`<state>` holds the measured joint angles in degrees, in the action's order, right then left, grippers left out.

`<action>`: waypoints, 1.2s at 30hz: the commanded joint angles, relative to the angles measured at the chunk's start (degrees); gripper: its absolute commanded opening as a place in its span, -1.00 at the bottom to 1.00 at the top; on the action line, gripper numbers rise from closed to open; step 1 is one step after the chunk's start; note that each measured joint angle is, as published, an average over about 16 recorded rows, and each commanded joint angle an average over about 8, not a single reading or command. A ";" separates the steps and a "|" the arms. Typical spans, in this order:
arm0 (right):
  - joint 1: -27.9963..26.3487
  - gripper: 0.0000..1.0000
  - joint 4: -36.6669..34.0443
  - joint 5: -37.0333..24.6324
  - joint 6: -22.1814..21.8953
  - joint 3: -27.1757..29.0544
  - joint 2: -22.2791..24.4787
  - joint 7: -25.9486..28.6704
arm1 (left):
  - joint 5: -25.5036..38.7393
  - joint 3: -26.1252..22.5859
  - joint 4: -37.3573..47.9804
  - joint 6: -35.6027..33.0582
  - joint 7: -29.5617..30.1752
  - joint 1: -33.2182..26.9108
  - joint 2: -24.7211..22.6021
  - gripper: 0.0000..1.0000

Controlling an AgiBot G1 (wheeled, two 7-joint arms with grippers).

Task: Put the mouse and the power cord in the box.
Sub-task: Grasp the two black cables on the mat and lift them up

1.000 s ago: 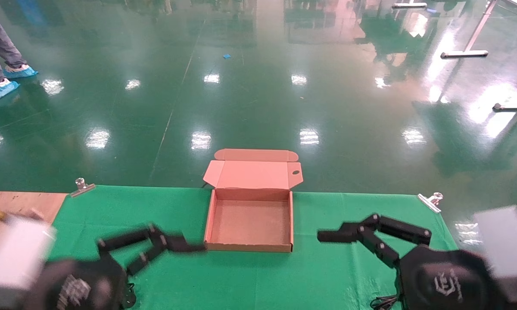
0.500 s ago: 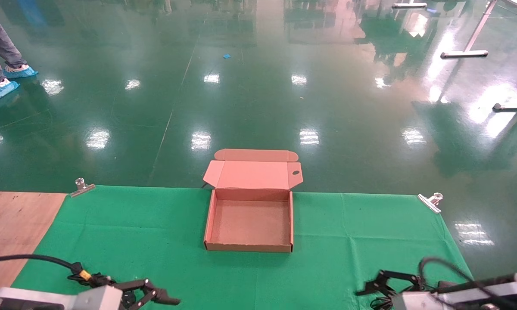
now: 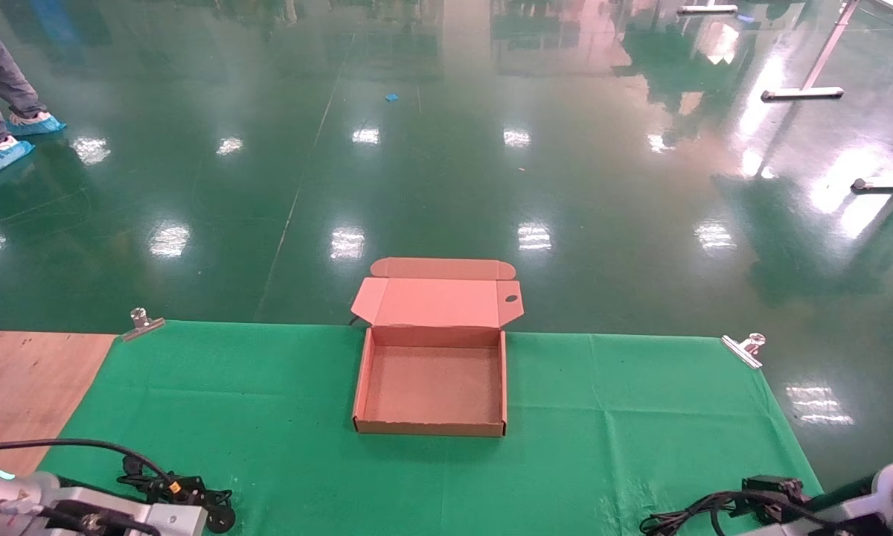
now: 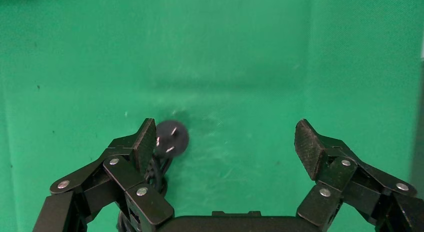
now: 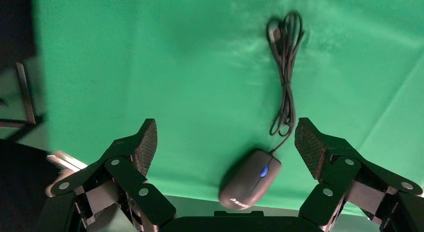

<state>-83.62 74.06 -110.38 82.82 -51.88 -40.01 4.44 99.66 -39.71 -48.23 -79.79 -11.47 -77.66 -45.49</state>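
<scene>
The box (image 3: 430, 428) stands open in the middle of the green cloth, its lid (image 3: 437, 301) folded back and nothing inside. At the near left edge lies the power cord (image 3: 220, 517). In the left wrist view its round pronged plug (image 4: 171, 138) sits just beside one fingertip of my open left gripper (image 4: 226, 138), inside the gap. In the right wrist view the black mouse (image 5: 250, 180) lies near the cloth's edge, between the spread fingers of my open right gripper (image 5: 226, 138). Its thin bundled cable (image 5: 285, 67) stretches away from it and also shows in the head view (image 3: 681, 519).
The green cloth (image 3: 268, 387) covers the table, held by metal clips (image 3: 141, 323) (image 3: 744, 347) at its far corners. Bare wood (image 3: 22, 372) shows to the left. Beyond the table is shiny green floor, with a person's feet (image 3: 0, 141) far left.
Both arms have drawn back from beside the box to the table's near edge and dropped low. The left gripper now hangs over the power cord, the right over the mouse.
</scene>
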 commanded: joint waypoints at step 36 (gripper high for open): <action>2.24 1.00 -34.65 -1.99 -20.49 -1.17 -15.09 -20.81 | 7.77 -2.30 41.70 17.78 -28.83 -12.07 -13.49 1.00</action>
<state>-81.58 39.37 -112.28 62.58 -53.00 -55.02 -16.48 107.39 -41.96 -6.82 -61.29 -39.95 -89.47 -58.93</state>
